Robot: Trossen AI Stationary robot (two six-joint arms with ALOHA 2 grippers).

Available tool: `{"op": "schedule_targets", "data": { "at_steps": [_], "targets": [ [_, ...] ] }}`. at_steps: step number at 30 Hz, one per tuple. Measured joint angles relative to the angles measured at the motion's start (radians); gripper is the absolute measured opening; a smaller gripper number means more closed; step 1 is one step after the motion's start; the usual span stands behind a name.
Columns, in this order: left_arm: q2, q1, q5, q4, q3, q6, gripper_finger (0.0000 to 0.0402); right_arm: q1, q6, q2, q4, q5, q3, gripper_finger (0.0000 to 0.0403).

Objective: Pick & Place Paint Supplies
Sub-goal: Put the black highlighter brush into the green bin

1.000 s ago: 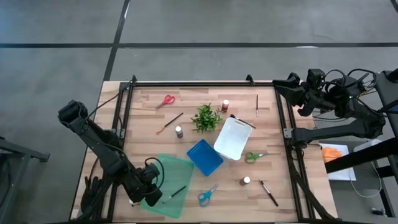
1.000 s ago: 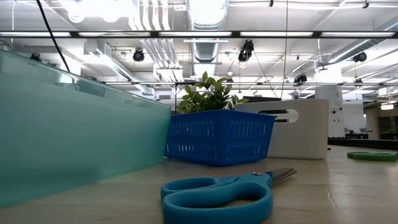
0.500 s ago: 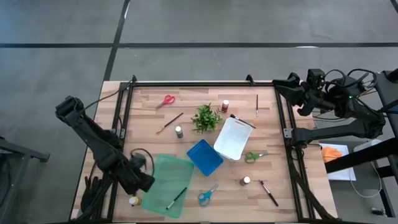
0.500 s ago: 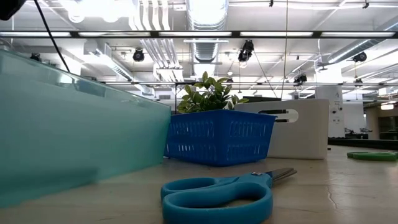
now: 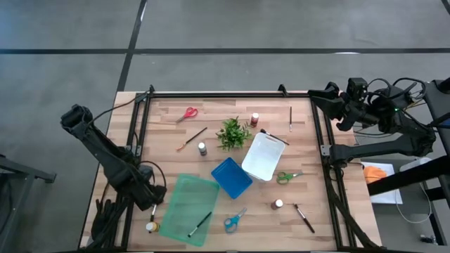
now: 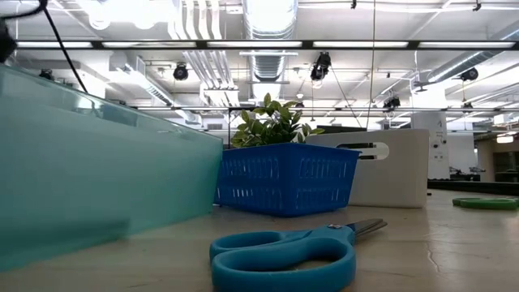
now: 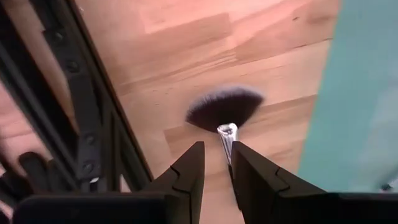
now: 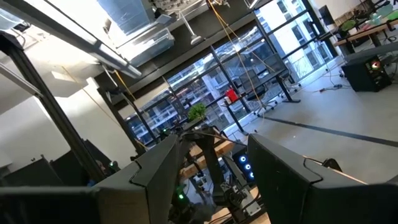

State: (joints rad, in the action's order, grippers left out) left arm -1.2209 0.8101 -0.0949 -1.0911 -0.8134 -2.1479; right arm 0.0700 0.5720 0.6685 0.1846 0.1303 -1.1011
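The left gripper [image 7: 216, 163] is part open over a broad black-bristled brush [image 7: 225, 112] at the table's [image 5: 169, 119] near-left edge, just left of the green tray [image 5: 184, 204]. The right gripper [image 8: 211, 168] is waiting far right, fingers apart and empty.

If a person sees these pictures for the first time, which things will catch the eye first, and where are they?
Probably the left gripper at the table's near left corner, hovering part open above a broad black-bristled fan brush beside the translucent green tray. Next, the bright blue plastic basket and white rectangular bin mid-table, with the small leafy green plant behind them. The right gripper waits open beyond the table's right edge.
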Motion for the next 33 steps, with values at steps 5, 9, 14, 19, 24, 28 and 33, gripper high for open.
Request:
{"op": "schedule_targets", "data": {
  "at_steps": [5,9,14,19,24,28,33],
  "targets": [
    [0.0,-0.002,-0.034,0.22,0.15,-0.056,0.0091,0.0,0.0,0.0,0.0,0.0,0.0,0.0192],
    [0.0,-0.008,-0.056,0.418,0.255,-0.054,0.0091,0.0,0.0,0.0,0.0,0.0,0.0,0.0192],
    [0.0,-0.007,-0.1,0.478,0.324,-0.06,0.0091,0.0,0.001,0.0,0.0,0.0,0.0,0.0192],
    [0.002,-0.007,-0.105,0.488,0.35,-0.072,0.0091,0.0,0.002,-0.001,0.0,0.0,0.0,0.0192],
    [0.003,-0.008,-0.104,0.478,0.358,-0.075,0.0091,0.0,0.001,-0.001,0.0,0.0,0.0,0.0192],
    [0.002,-0.008,-0.1,0.471,0.36,-0.078,0.0091,0.0,-0.002,-0.001,0.0,0.0,0.0,0.0192],
    [0.002,-0.008,-0.09,0.466,0.36,-0.079,0.009,0.0,-0.004,0.0,0.0,0.0,0.0,0.0192]
  ]
}}
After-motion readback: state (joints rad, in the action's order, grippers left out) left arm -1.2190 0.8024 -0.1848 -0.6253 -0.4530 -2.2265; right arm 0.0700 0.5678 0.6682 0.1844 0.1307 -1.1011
